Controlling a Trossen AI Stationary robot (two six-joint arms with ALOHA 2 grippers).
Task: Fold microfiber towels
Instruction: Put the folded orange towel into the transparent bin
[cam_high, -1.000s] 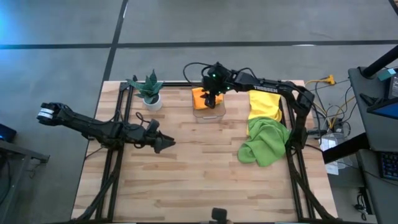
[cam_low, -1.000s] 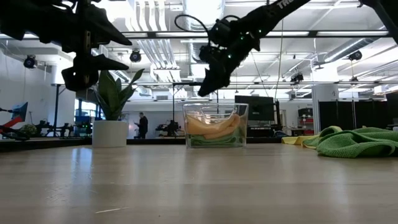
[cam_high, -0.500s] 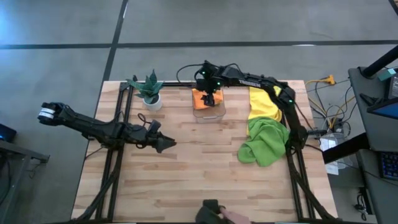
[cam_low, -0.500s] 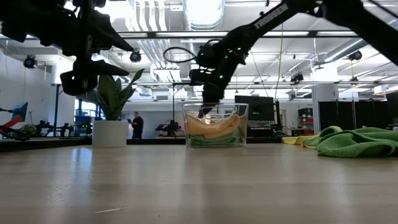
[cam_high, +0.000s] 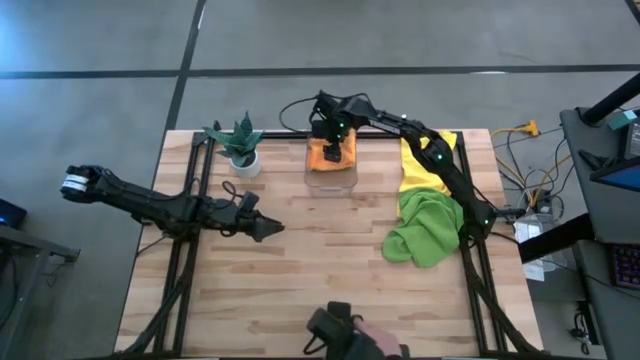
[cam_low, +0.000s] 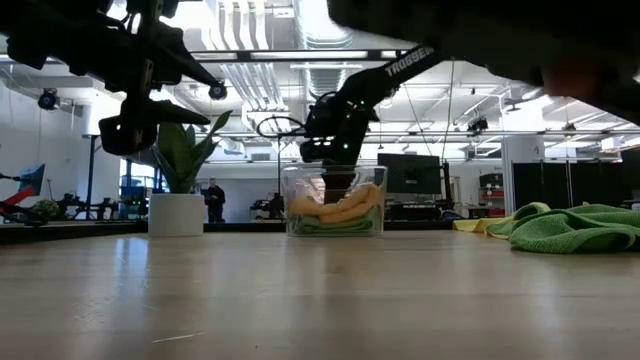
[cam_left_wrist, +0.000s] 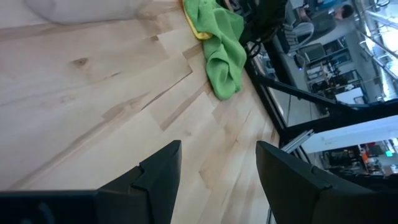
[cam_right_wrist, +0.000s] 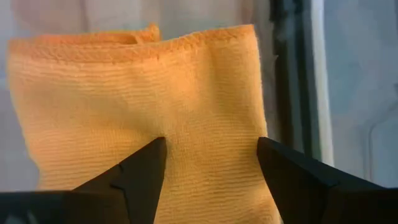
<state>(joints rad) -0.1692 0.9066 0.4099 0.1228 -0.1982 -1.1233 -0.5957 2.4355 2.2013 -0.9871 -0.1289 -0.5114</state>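
A folded orange towel lies in the clear bin at the table's far middle, on top of a green cloth. My right gripper reaches down into the bin, open, its fingertips on the orange towel. A yellow towel lies flat at the far right. The crumpled lime green towel lies partly on the yellow towel's near edge. My left gripper hovers open and empty over the table's left middle. My right gripper comes from above, slanting down into the bin. Its two spread fingertips stand on the top face of the folded orange towel, with nothing pinched between them. The towel lies inside the bin.
A small potted plant stands left of the bin. A person's hand shows at the table's near edge. Bare wood stretches across the table's middle and near side.
My right gripper has come down from above the bin into it, tipping steeper, onto the orange towel. The bin has slid a little toward the table's left. A person's hand has come in at the near edge.
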